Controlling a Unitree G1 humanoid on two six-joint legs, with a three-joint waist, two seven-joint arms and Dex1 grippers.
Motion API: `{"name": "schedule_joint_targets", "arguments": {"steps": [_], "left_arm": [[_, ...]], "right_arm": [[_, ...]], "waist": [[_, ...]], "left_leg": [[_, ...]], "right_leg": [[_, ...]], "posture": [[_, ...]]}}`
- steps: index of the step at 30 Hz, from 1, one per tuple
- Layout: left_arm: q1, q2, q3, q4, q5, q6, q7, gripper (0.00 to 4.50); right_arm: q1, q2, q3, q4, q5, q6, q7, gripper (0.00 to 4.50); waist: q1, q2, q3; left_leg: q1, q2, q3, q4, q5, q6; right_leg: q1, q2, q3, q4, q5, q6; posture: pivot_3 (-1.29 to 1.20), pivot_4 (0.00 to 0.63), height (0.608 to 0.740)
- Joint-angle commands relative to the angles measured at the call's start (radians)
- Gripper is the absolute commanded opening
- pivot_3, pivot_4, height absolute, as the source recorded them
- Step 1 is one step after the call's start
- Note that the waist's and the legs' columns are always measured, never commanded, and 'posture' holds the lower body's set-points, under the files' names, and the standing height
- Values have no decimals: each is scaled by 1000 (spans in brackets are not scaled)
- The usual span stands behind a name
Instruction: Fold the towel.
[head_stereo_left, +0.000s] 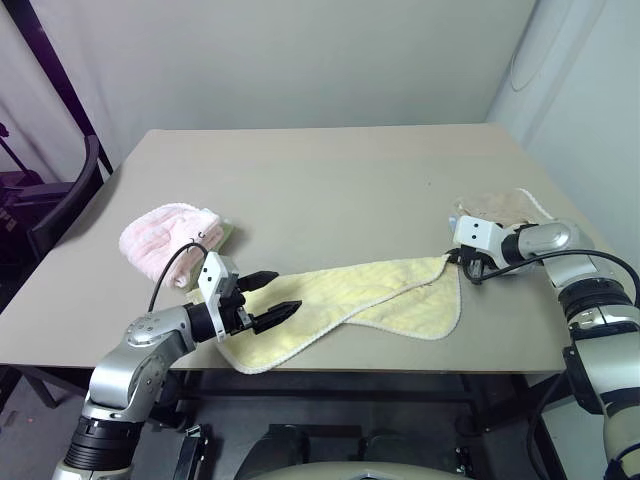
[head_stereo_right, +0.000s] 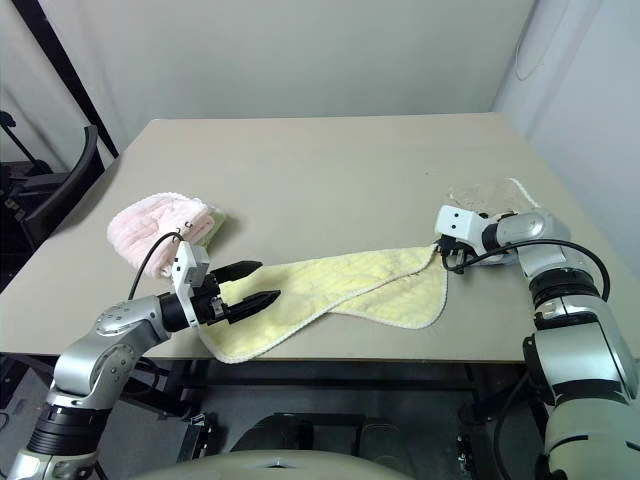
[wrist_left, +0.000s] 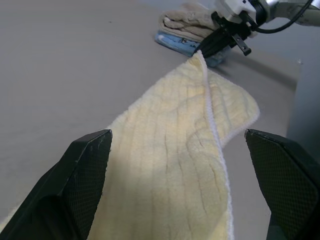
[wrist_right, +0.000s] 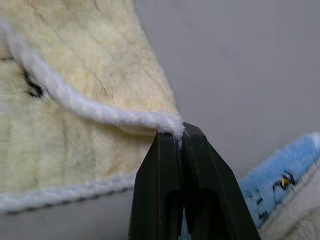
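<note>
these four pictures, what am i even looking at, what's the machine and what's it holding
It is a humanoid robot with two arms, seen at one moment. Two pictures come from cameras in its head, looking down at a table. The other two come from cameras on its wrists, looking along the black fingers. On the table lie a pale yellow towel, a pink fluffy towel and a beige towel. The right gripper is shut on the yellow towel's corner. The left gripper is open over the towel's other end, holding nothing.
</note>
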Motion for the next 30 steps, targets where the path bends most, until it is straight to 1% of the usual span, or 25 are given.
{"name": "schedule_joint_targets", "arguments": {"steps": [1,3,6,9,12,16,18,21,26,30], "left_arm": [[-5,17,37,-33,-18,-7,-2,4500],[-1,27,47,-28,-20,-4,0,4500],[14,58,67,-35,-26,11,-4,4500],[85,147,53,-90,18,-15,-58,4500],[138,203,79,-125,12,-15,-79,4500],[171,241,118,-151,-6,-6,-90,4500],[183,255,103,-160,12,-11,-97,4500],[178,235,79,-154,20,-17,-90,4500],[187,199,37,-141,34,-27,-86,4500],[175,174,7,-123,57,-36,-76,4500]], "right_arm": [[2,5,-53,-96,81,35,47,29],[6,16,-86,-158,142,96,74,29],[-17,56,-144,-238,219,201,43,29],[-72,121,-199,-274,258,304,-78,29],[-115,186,-216,-267,256,364,-194,29],[-159,261,-218,-237,243,391,-305,29],[-219,321,-232,-183,245,378,-400,29],[-332,378,-258,-132,263,367,-492,29],[-488,429,-299,-88,296,370,-579,29],[-551,453,-313,-38,300,337,-619,29]], "waist": [[0,0,0],[-1,0,0],[-4,0,0],[-7,0,0],[-1,0,0],[7,0,0],[2,1,0],[-6,3,2],[-4,3,1],[-4,2,1]], "left_leg": [[0,0,0,0,0,0],[0,0,0,0,0,0],[0,1,0,0,0,0],[1,1,0,-2,0,0],[1,1,0,-3,0,0],[0,1,0,-3,-2,-3],[1,1,0,-3,-2,-3],[1,0,1,-4,-2,-3],[1,2,-1,-10,1,-4],[5,3,-1,-17,3,-6]], "right_leg": [[0,0,0,0,0,0],[0,0,0,0,0,0],[0,1,0,0,0,0],[-1,1,2,1,0,-1],[-2,1,3,0,0,-1],[-2,1,2,0,0,-1],[-2,1,3,0,0,-1],[-4,3,5,0,1,-2],[-7,5,6,0,3,-4],[-7,6,6,-1,3,-5]], "posture": [[0,0,740],[0,0,740],[0,0,740],[0,0,740],[0,0,740],[0,0,740],[0,0,740],[0,0,740],[0,0,740],[0,0,740]]}}
